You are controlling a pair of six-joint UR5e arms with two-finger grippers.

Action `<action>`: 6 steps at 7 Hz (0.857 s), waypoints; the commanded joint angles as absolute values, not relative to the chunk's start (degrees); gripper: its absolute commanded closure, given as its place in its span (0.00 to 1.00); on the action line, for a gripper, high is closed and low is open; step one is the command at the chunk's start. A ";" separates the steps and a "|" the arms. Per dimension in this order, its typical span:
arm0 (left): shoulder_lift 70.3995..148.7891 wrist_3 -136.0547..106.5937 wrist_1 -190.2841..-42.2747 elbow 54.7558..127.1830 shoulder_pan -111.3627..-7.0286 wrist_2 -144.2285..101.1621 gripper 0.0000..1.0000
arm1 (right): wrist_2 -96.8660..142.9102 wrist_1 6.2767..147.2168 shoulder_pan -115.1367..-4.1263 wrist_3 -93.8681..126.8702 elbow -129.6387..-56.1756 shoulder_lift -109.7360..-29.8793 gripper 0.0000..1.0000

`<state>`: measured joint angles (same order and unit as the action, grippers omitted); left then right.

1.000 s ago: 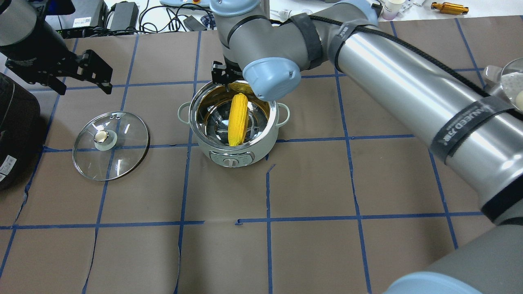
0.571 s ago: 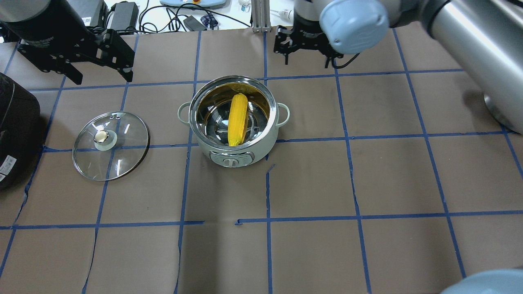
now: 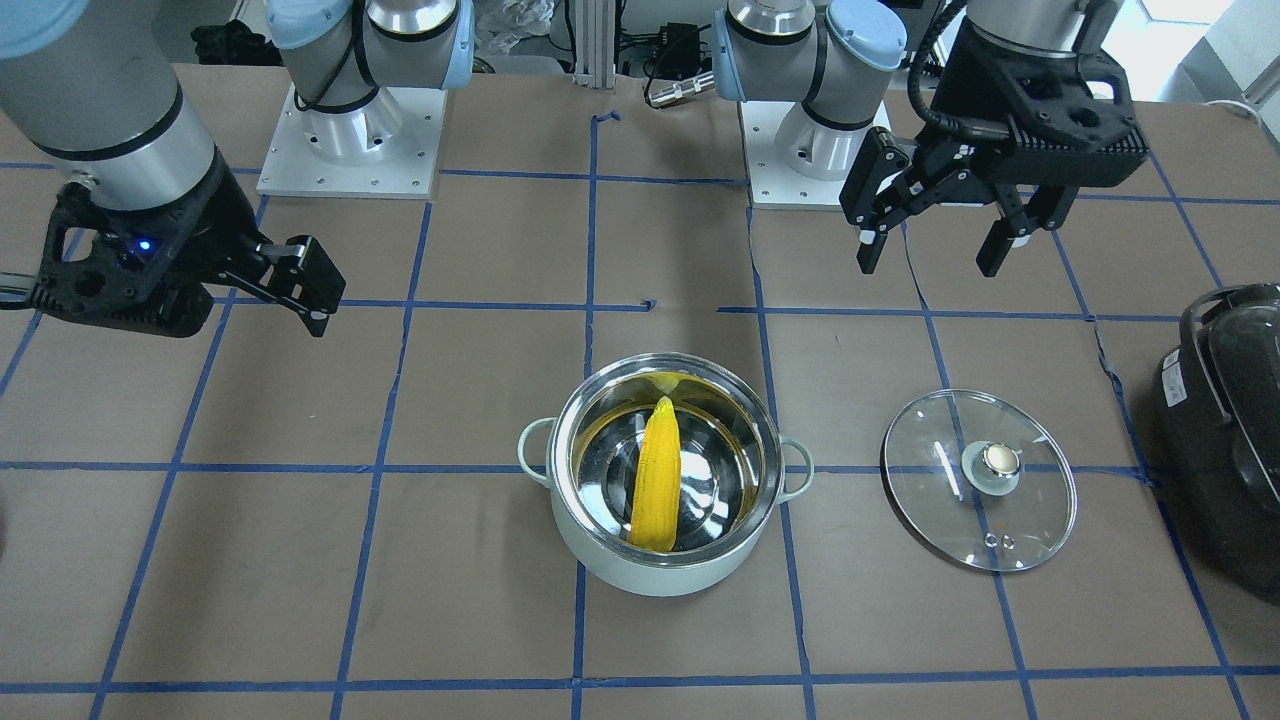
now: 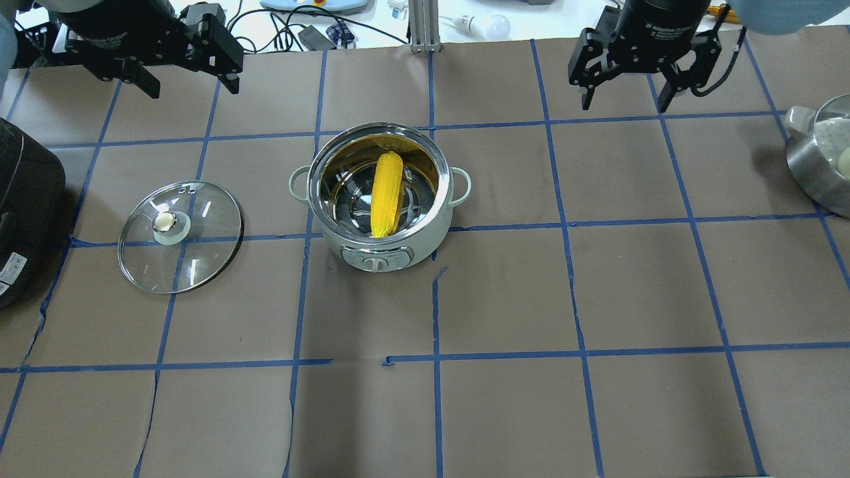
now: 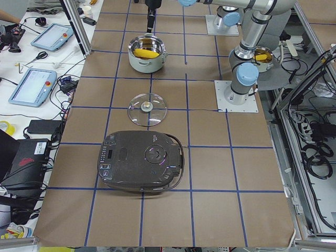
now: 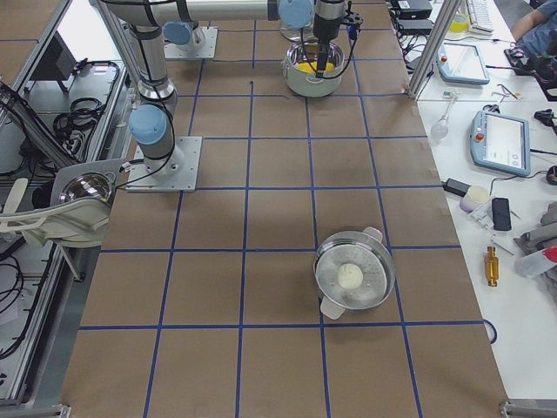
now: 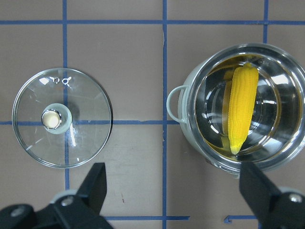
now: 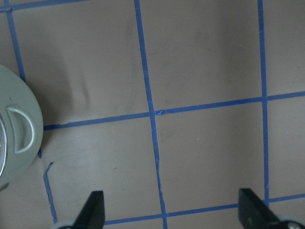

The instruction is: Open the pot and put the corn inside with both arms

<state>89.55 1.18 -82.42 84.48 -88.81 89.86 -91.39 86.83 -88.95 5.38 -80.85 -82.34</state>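
The pale mint-green pot (image 4: 378, 251) stands open mid-table, also in the front view (image 3: 650, 572). The yellow corn (image 4: 386, 192) lies inside it, leaning on the steel wall; it also shows in the front view (image 3: 657, 470) and the left wrist view (image 7: 242, 107). The glass lid (image 4: 199, 255) lies flat on the table, on the side of my left arm. My left gripper (image 4: 189, 76) hovers open and empty at the far left, high above lid and pot (image 7: 190, 102). My right gripper (image 4: 625, 99) is open and empty at the far right, away from the pot (image 8: 14, 129).
A large black appliance (image 4: 20, 212) sits at the table's left end, beside the lid (image 3: 980, 520). A steel pan (image 4: 807, 166) holding a white ball stands at the right end. Cables and devices lie beyond the table's far edge.
My right arm has pulled away from over the pot to the far right. My left gripper has moved farther back. The corn, pot and lid have not moved.
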 commanded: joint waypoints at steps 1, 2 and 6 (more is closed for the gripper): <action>88.95 0.88 -82.01 86.21 -88.95 90.17 0.00 | -91.23 87.18 -88.33 3.69 -86.37 -87.69 0.00; 88.60 -1.56 -82.44 86.48 -89.03 89.91 0.00 | -91.23 87.19 -88.42 3.69 -86.83 -88.76 0.00; 88.59 -1.67 -84.81 86.40 -89.21 89.74 0.00 | -91.05 87.19 -88.42 3.87 -86.57 -88.77 0.00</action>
<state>88.68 -1.64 -84.55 86.34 -89.19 89.79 -91.07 87.16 -88.41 3.73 -86.49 -88.80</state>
